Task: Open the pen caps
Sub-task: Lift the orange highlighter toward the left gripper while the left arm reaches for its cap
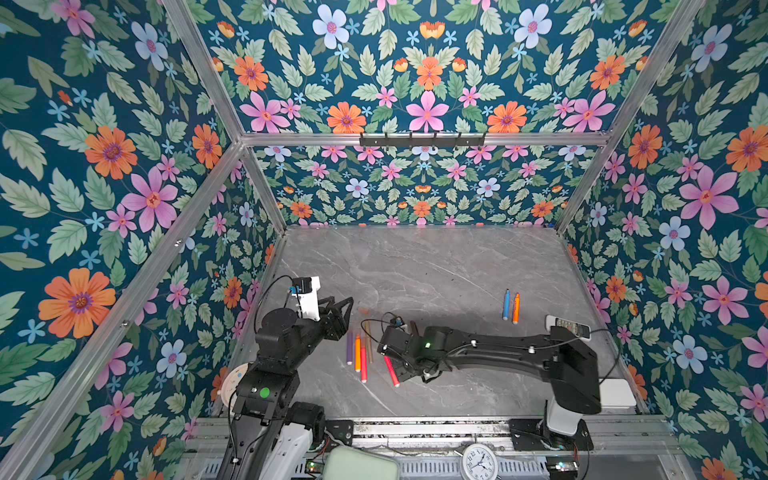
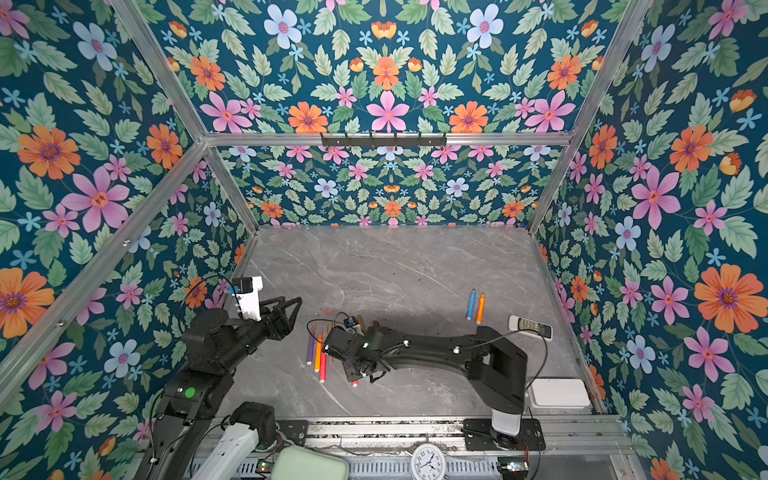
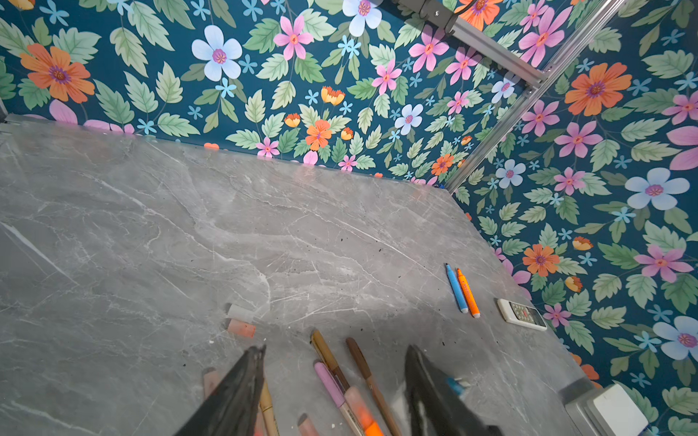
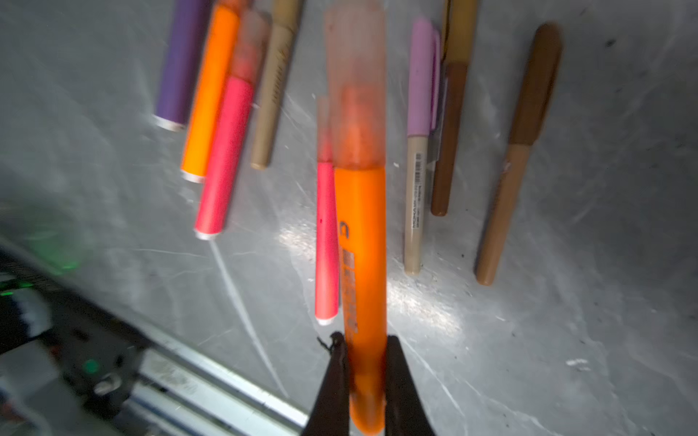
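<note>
One orange pen [image 4: 360,245] — right jaws clamp its tail, cap [image 4: 355,87] straight ahead | left jaws apart, empty

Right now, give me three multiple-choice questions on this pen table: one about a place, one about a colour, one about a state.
1. Where does the white remote lie on the table?
A. its far left corner
B. near its right edge, right of the blue pen
C. dead centre

2. What colour is the pen in the right claw?
A. purple
B. light blue
C. orange

3. How is that pen's cap?
A. on the pen
B. pulled off, lying beside it
C. cracked in two

Answers:
1 B: both top views show it by the right edge, past the blue pen.
2 C: the right wrist view shows the claw shut on an orange barrel.
3 A: the translucent cap covers the tip.
</note>
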Robot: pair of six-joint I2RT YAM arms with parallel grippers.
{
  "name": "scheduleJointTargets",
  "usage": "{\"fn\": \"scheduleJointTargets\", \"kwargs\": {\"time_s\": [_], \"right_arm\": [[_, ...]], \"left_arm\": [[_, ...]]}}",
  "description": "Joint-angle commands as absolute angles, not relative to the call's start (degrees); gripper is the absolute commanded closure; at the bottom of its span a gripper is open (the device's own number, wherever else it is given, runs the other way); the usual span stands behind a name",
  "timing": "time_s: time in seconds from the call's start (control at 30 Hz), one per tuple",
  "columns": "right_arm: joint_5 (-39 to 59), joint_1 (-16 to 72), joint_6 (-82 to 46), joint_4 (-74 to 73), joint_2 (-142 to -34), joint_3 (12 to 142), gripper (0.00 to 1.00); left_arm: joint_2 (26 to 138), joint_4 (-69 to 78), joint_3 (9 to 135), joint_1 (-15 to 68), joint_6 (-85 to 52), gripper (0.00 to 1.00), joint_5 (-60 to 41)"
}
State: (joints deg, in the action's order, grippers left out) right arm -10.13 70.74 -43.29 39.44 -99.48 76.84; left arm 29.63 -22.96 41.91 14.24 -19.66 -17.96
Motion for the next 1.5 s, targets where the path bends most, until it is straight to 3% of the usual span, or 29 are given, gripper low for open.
{"fn": "scheduleJointTargets", "kwargs": {"time_s": [0.0, 0.2, 0.5, 0.87, 1.03, 1.17, 1.37, 1.47], "right_arm": [[-16.3, 71.6, -43.6, 42.8, -91.7, 75.0, 1.00], [-20.2, 72.8, -49.1, 43.4, -73.5, 62.6, 1.00], [-15.4, 72.9, -58.0, 40.1, -48.7, 42.2, 1.00], [-15.9, 72.6, -50.0, 38.5, -61.2, 47.6, 1.00], [-9.1, 64.8, -41.9, 30.3, -67.3, 47.7, 1.00], [-0.2, 55.6, -38.3, 18.4, -68.1, 41.9, 1.00], [1.0, 53.5, -34.1, 12.9, -72.4, 40.3, 1.00], [1.7, 53.5, -32.6, 11.8, -73.4, 40.0, 1.00]], "left_arm": [[30.0, -22.2, 42.0, 14.1, -19.8, 0.39, -18.8], [31.9, -21.8, 41.8, 14.1, -19.8, 0.37, -20.7], [34.2, -22.1, 41.9, 14.1, -19.6, 0.37, -22.3], [37.1, -24.1, 42.8, 14.7, -18.7, 0.37, -20.2], [42.0, -28.0, 44.3, 14.7, -21.2, 0.35, -8.1], [49.8, -29.2, 45.0, 14.4, -24.4, 0.35, -4.2], [53.3, -4.9, 38.3, 14.9, -32.2, 0.35, -18.6], [56.4, 10.1, 36.5, 20.7, -36.4, 0.35, -20.1]]}}
